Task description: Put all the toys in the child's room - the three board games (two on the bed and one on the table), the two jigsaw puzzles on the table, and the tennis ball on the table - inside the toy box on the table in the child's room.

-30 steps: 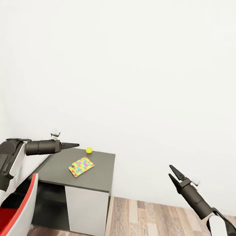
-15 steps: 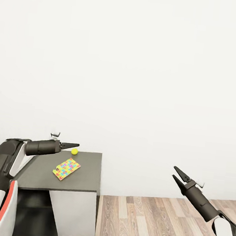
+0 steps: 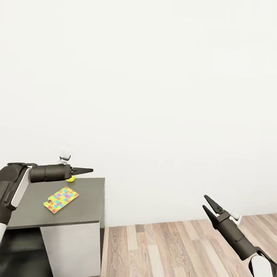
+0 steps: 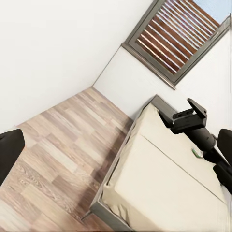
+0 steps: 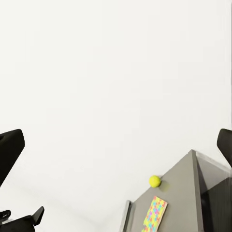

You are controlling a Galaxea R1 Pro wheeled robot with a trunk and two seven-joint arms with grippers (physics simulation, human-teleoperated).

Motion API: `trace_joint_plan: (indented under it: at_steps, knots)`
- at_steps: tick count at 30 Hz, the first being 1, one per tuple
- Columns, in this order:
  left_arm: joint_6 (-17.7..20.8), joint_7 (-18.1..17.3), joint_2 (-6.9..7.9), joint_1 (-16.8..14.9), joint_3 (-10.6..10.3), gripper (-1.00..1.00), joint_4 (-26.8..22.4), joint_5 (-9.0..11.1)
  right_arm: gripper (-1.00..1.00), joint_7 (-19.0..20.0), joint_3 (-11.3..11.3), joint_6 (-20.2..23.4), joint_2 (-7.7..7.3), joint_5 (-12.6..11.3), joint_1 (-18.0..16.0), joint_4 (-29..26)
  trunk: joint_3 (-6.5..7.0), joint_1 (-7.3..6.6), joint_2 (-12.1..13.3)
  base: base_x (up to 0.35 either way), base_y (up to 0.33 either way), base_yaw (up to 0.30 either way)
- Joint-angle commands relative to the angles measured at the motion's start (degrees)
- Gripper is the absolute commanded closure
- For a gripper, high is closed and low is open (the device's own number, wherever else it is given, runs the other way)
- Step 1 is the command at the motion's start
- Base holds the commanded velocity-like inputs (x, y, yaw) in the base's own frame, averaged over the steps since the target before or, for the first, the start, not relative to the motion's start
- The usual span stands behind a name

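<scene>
Both my claws empty: right gripper [image 3: 207, 205] jaws apart, left gripper [image 3: 88, 170] jaws apart too. Jigsaw puzzle [image 3: 61, 200] lies mid-table [image 3: 86, 212]; tennis ball [image 5: 154, 181] by its far edge. Likely in transit, arms raised clear.

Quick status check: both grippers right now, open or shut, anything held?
Left gripper: fingers apart, open, nothing held, above the table.
Right gripper: open, empty, over the floor.
</scene>
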Motion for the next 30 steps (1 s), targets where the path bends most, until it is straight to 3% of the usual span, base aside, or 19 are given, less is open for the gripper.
trace_joint_plan:
  at_steps: [1, 30]
  knots:
    - [0.4, -0.1, 0.02, 0.0, 0.0, -1.0, 0.0, 0.2, -1.0, 0.1, -0.1, 0.3, 0.02, -0.1, 0.0, 0.0, -0.03, 0.0, 0.0, -0.204, 0.0, -0.258]
    - [0.4, -0.1, 0.11, 0.0, 0.2, -1.0, 0.0, 0.3, -1.0, -0.2, -0.1, 0.2, 0.11, 0.1, 0.0, 0.0, -0.03, 0.0, 0.0, -0.192, -0.036, -0.26]
